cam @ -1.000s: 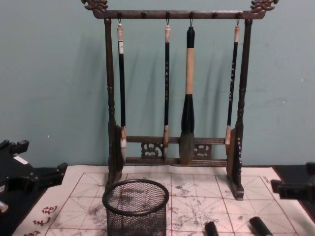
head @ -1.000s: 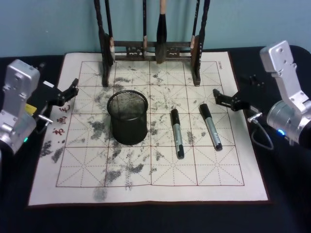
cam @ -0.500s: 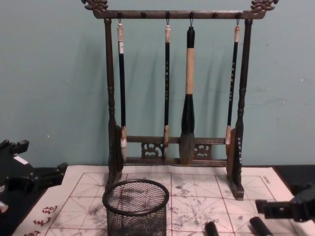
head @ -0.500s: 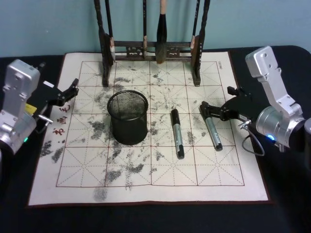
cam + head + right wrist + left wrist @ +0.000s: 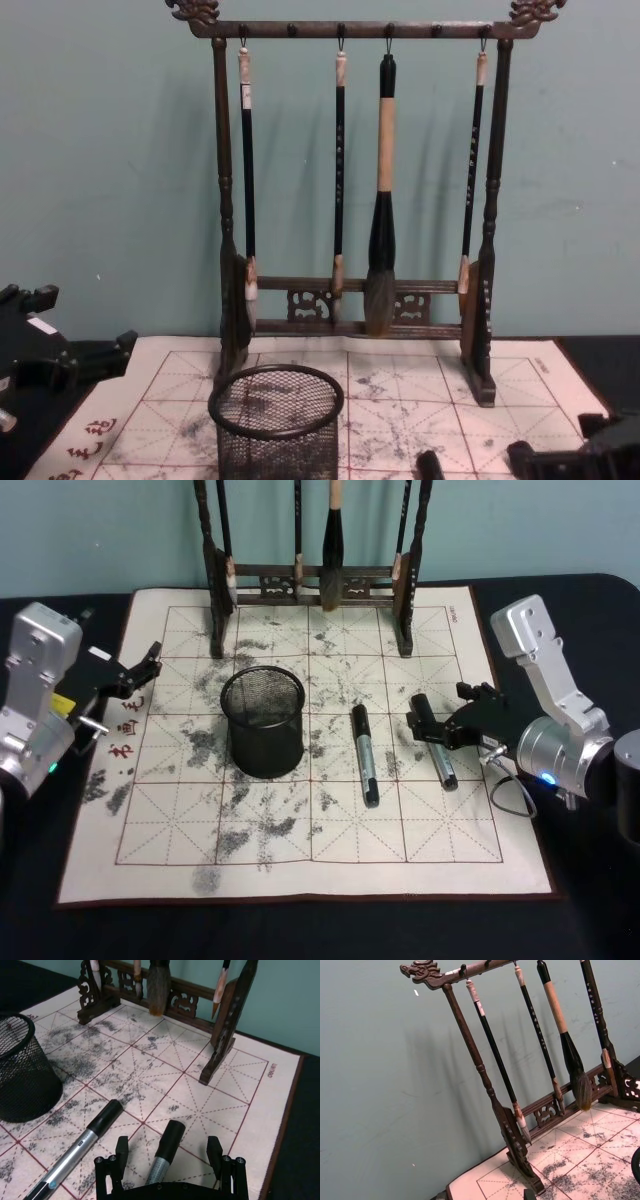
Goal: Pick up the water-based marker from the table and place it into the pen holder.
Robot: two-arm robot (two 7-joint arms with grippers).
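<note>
A: Head view first. Where does the marker lie from the working arm?
B: The right gripper (image 5: 428,723) hangs low over the white, red-gridded, ink-stained calligraphy mat (image 5: 300,850) that covers the black tabletop (image 5: 600,600). It is spread wide over the far, capped end of a black-and-grey water-based marker (image 5: 442,762). The barrel runs far to near, slightly slanted, and nothing is clamped yet.
A: And the other arm?
B: The left gripper (image 5: 140,668) is parked at the mat's left edge, well apart, so the right one is plainly nearer.
A: Left wrist view?
B: The tall dark wooden brush rack (image 5: 492,1100) stands at the back of the mat, with brushes hanging from it.
A: Right wrist view?
B: The marker's cap lies between the spread fingers (image 5: 121,1149), with the barrel along the reach, so closing would pinch across it. A second marker (image 5: 82,1146) lies just beside it, toward the short round black wire-mesh pen holder (image 5: 22,1072).
A: Chest view?
B: The holder stands upright in front of the rack. The carry to the left probably has to clear the second marker and the holder's rim.
</note>
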